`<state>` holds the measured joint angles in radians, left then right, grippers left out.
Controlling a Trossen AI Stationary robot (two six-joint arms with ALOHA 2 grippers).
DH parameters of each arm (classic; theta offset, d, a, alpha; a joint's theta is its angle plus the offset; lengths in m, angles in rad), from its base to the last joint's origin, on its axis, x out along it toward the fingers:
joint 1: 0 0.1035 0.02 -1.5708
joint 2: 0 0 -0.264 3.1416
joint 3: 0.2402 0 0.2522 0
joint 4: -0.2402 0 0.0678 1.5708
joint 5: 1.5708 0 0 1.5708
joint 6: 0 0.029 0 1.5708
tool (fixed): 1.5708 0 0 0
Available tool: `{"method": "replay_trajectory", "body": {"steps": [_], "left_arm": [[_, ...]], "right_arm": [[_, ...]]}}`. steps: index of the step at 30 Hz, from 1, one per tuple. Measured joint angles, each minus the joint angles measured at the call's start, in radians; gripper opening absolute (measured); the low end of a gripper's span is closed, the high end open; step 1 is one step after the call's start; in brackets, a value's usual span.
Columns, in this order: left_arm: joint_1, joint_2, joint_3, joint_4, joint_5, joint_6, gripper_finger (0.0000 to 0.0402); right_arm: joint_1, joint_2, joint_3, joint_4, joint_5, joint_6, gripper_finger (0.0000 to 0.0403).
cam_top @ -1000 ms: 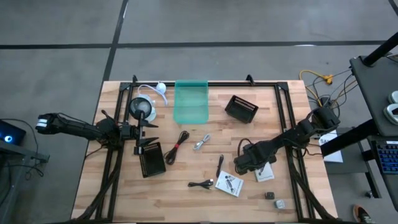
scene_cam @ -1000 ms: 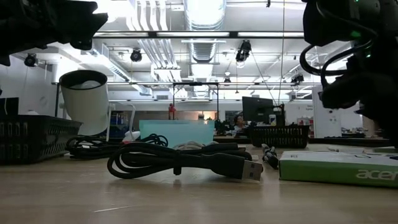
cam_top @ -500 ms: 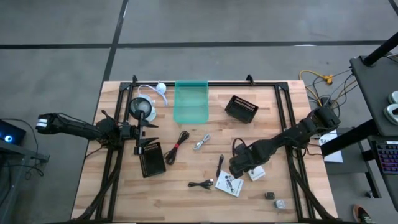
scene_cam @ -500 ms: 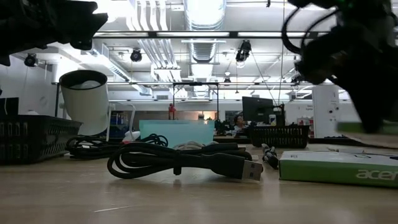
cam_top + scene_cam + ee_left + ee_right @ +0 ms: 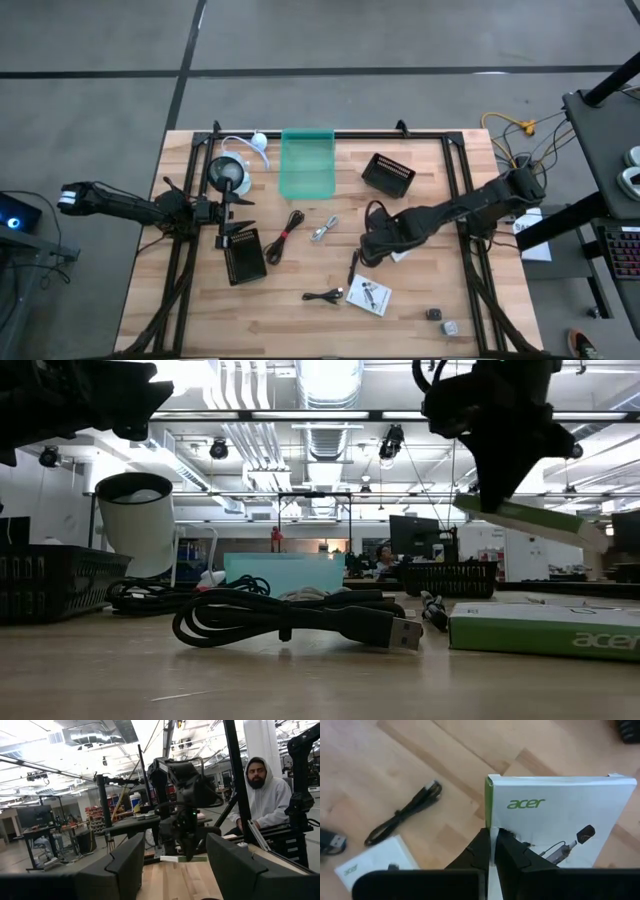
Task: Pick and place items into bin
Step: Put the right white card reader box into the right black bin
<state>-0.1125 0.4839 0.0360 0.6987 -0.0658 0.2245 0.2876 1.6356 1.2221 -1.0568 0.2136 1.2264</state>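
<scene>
My right gripper [image 5: 376,247] hangs above the middle of the table, shut on a white printed "acer" card [image 5: 555,815] with a green edge. The low view shows that card [image 5: 522,515] tilted in the air. A second white card [image 5: 368,295] lies flat on the wood, with a black cable [image 5: 322,295], a black stick [image 5: 353,268], a silver piece [image 5: 323,229] and a black-and-red cable [image 5: 285,235] around it. The green bin [image 5: 306,163] stands at the far edge. My left gripper [image 5: 238,220] waits open at the table's left. My right gripper pinches the card between its two fingers at the green-striped edge [image 5: 489,820]. The fingers come from above, pointing steeply down. The card is lifted clear of the table and slopes down away from the fingers [image 5: 500,460].
A black basket [image 5: 388,174] stands far right of the bin, another [image 5: 245,255] beside my left gripper. A white cup-like object [image 5: 228,175] with a white cord sits at the far left. Small grey blocks [image 5: 442,322] lie near the front right. A person [image 5: 267,795] sits beyond the table.
My right gripper has risen and gone toward the table's left and far side, rolling at the wrist. It has lifted the white card off the wood; the card now hangs tilted, clear of the table.
</scene>
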Motion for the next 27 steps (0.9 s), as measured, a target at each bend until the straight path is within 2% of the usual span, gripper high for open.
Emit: {"method": "replay_trajectory", "body": {"steps": [13, 17, 27], "left_arm": [[0.0, 0.0, 0.0, -0.002, 0.0, -0.007, 0.0196], [0.0, 0.0, 0.0, -0.001, 0.0, -0.008, 0.0196], [0.0, 0.0, 0.0, 0.0, 0.0, -0.008, 0.0196]], "right_arm": [[-0.017, 0.0, -0.014, 0.045, -0.003, -0.031, 0.0009], [-0.017, 0.001, -0.014, 0.047, 0.03, -0.026, 0.0009], [-0.055, 0.001, -0.012, 0.052, 0.051, -0.125, 0.0008]]}}
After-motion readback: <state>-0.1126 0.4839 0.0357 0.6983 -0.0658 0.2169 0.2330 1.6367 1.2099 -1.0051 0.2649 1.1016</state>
